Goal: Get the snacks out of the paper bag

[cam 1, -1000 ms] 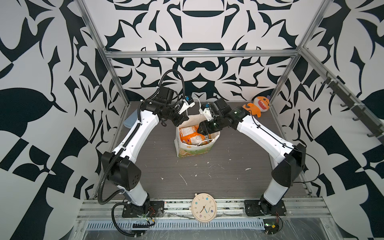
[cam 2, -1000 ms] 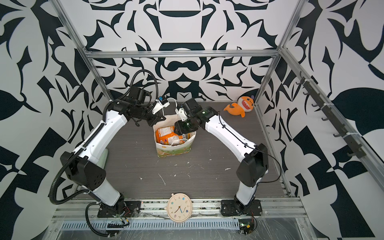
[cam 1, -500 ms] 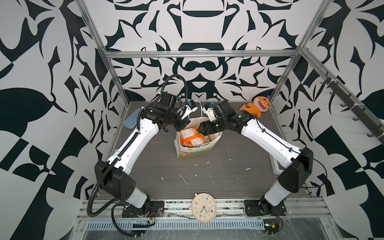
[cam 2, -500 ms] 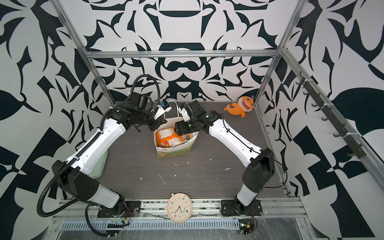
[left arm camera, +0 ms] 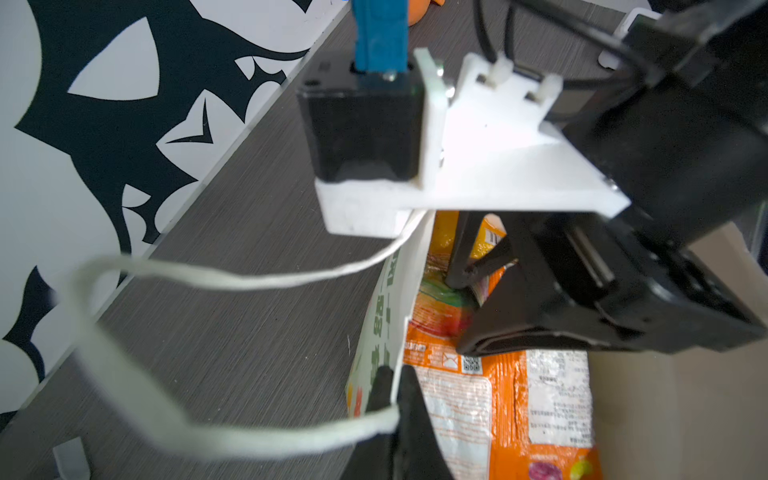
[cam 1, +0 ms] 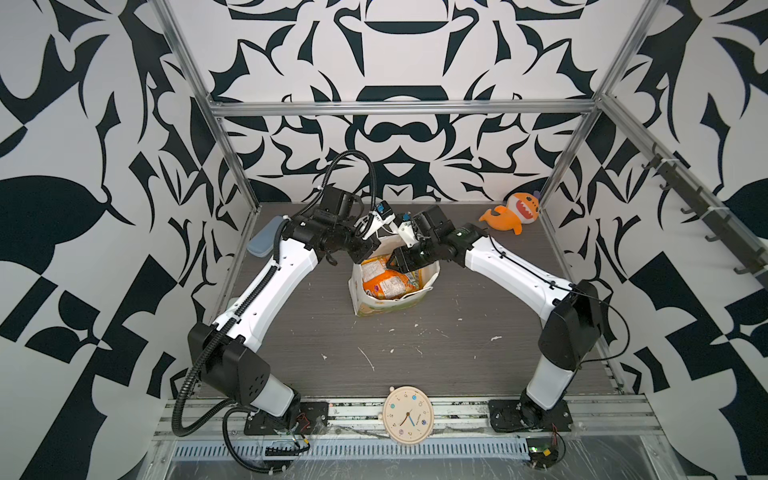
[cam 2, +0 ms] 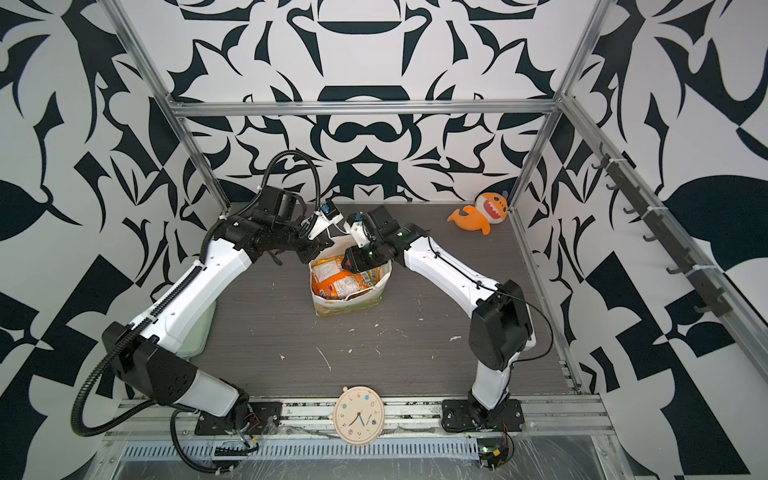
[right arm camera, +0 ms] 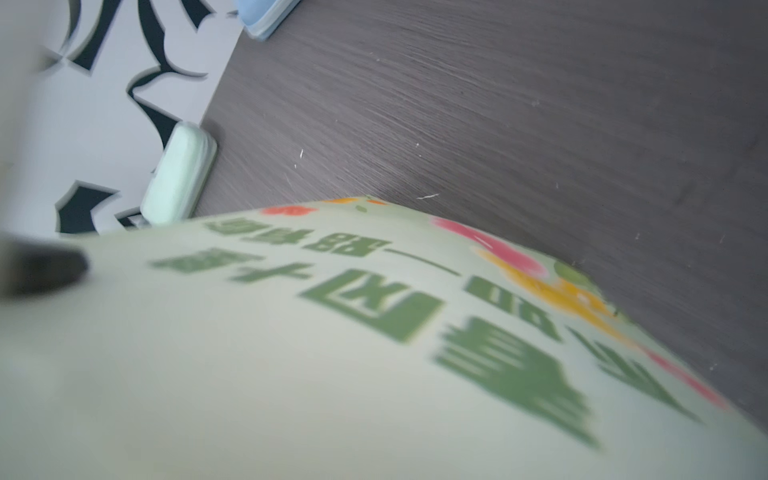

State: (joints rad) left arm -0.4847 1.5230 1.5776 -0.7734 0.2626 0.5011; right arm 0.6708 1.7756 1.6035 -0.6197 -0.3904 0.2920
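Observation:
The white paper bag (cam 1: 376, 306) (cam 2: 332, 305) stands upright mid-table with its mouth open. Inside lie the snacks: a large orange packet (cam 1: 386, 284) (cam 2: 337, 286) (left arm camera: 498, 411) on top and a yellow one (left arm camera: 444, 232) behind it. My left gripper (cam 1: 365, 254) (cam 2: 309, 253) (left arm camera: 395, 399) is shut on the bag's rim at its back left corner, by a cord handle (left arm camera: 232, 282). My right gripper (cam 1: 395, 264) (cam 2: 352, 264) (left arm camera: 459, 313) reaches into the bag with its jaws apart, tips on the packets and a packet edge between them. The right wrist view shows the bag's printed outer wall (right arm camera: 374, 332).
An orange plush shark (cam 1: 513, 212) (cam 2: 482, 212) lies at the back right corner. A round clock (cam 1: 408, 414) (cam 2: 360, 414) sits at the front edge. A light-blue case (cam 1: 262, 239) (right arm camera: 266, 12) and a pale green case (cam 2: 199, 332) (right arm camera: 178, 174) lie along the left wall.
My right gripper has pushed further left and down into the bag. The left arm has shifted its elbow while its gripper keeps hold of the rim.

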